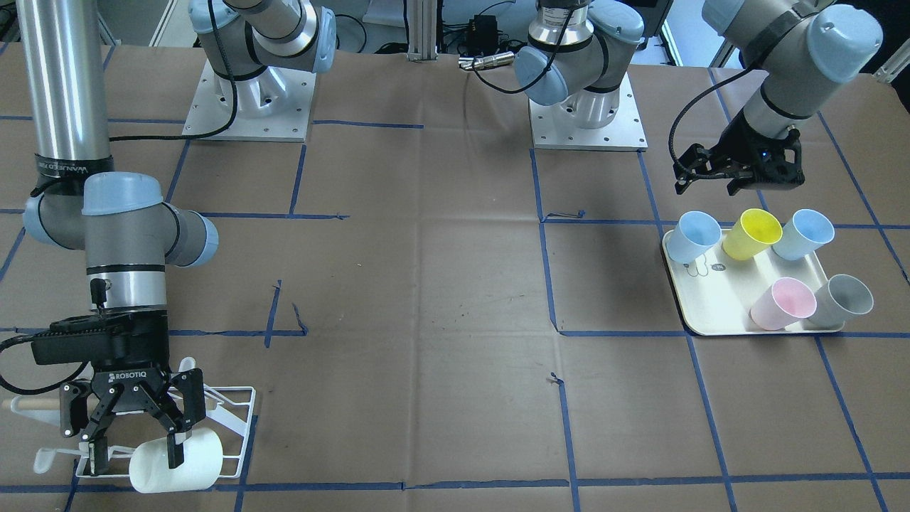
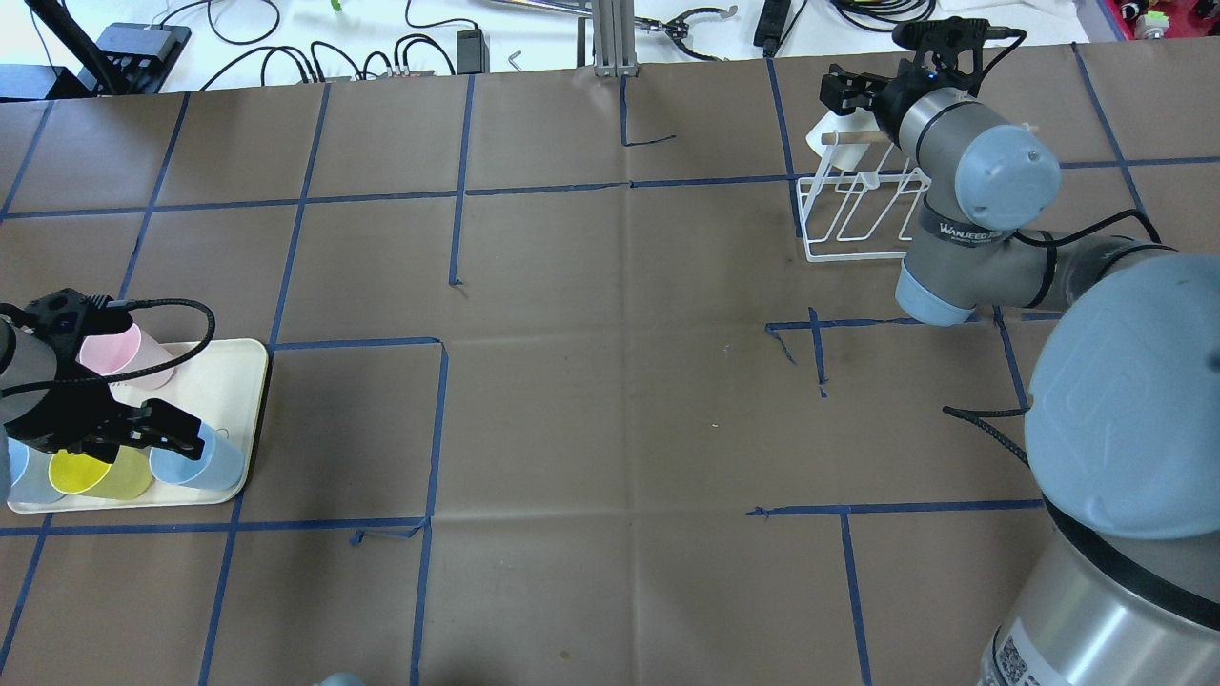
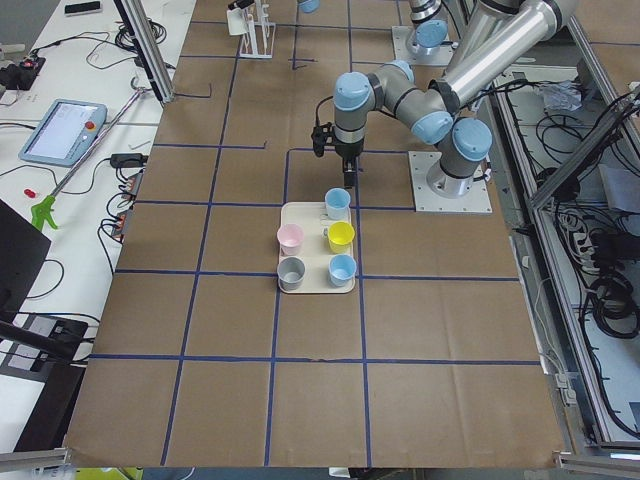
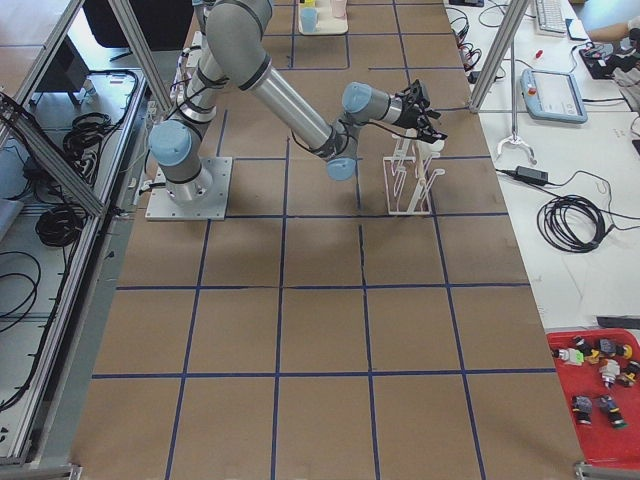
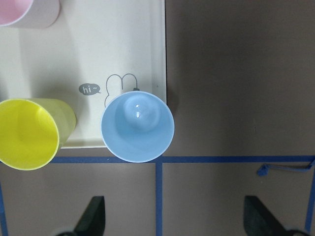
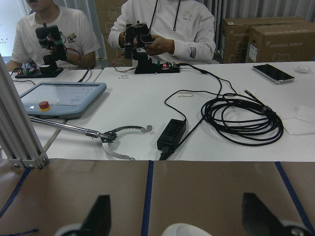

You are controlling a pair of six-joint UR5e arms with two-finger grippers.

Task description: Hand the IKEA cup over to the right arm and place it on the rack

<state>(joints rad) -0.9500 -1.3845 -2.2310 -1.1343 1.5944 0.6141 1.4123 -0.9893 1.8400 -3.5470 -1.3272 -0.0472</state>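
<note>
The white IKEA cup (image 1: 178,466) lies tilted on the white wire rack (image 1: 234,398) at the table's near left corner in the front-facing view. My right gripper (image 1: 135,448) hangs over it, jaws wide open, one finger in front of the cup. In the right wrist view the gripper (image 6: 179,221) is open, with the cup's rim (image 6: 184,230) low between the fingers. Overhead, the rack (image 2: 858,219) and cup (image 2: 822,133) are at the far right. My left gripper (image 1: 707,186) is open and empty above the tray (image 1: 711,313); in its wrist view it (image 5: 174,221) is open.
The cream tray holds several cups: two light blue (image 1: 697,238), (image 1: 803,235), yellow (image 1: 752,233), pink (image 1: 782,304) and grey (image 1: 844,299). A light blue cup (image 5: 138,127) is right under the left wrist camera. A wooden dowel (image 1: 28,403) crosses the rack. Operators sit behind the far table edge.
</note>
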